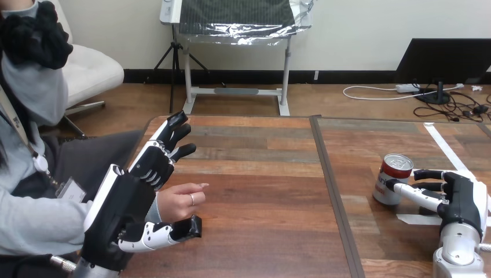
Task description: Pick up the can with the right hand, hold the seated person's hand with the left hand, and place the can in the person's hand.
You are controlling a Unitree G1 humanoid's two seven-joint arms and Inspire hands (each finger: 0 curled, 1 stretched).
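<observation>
1. While the can point(396, 178) stands upright on the worktop point(260, 191) at about 3 o'clock, it is not yet lifted. Your right hand point(463, 202) sits just on its 3 o'clock side.
2. The right hand's fingers point(422, 196) are partly closed, with their tips at the can's side. They are not wrapped round it.
3. Your left hand point(130, 200) is raised at 8 o'clock. Its fingers point(173, 136) are straight and point toward 1 o'clock, with the thumb point(165, 233) low.
4. The person's hand point(182, 200) lies in the gap above that thumb. You cannot tell whether the two touch. Nothing is curled round the person's hand, so the hold does not look made.
5. Risk at the can: closing from fingertips alone would likely push it toward 9 o'clock or tip it, since a can stands tall on a narrow base. Bring the palm closer before you squeeze.
6. Risk in the carry: the can has most of the worktop to cross toward 9 o'clock. A shallow pinch on smooth metal may let it slide out on the way.
7. Risk at the handover: if the left hand closes hard or at an angle, it could squeeze the person's hand or turn the palm away. An unsupported palm may also sink under the can.
8. White tape point(417, 219) lies just at the can's 5 o'clock side. This is minor, but a dragged can could catch its edge.
</observation>
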